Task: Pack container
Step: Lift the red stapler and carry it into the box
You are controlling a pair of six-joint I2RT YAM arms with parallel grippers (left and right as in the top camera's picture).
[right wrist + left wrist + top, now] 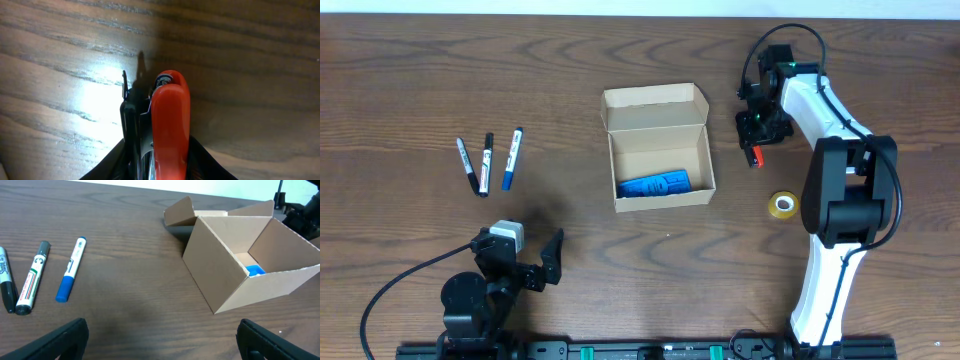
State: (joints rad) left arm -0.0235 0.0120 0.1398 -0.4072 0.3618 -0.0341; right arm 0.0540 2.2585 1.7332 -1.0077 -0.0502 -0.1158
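A small rectangular tan cardboard box point(660, 150) with matte, plain walls is seen near the middle of a dark brown wood-grain table point(420, 60), its hinged flap lid folded back and its top open. Inside the box, a flat bright blue item point(655, 185) is seen lying on the floor against the near wall; its material cannot be told. To the left of the box, well apart from it, three slim cylindrical markers are laid side by side: a black marker point(467, 163), a white-barrelled marker with a black cap point(486, 163) and a white-barrelled marker with a blue cap point(511, 158). A small yellow ring-shaped tape roll point(782, 204) is seen to the right of the box. Just right of the box, the right gripper point(756, 140) is closed against the sides of a glossy red-orange object point(170, 115) with a rounded tip and a black part alongside. The left gripper point(520, 250) is held near the front edge with its jaws spread wide and nothing between them.
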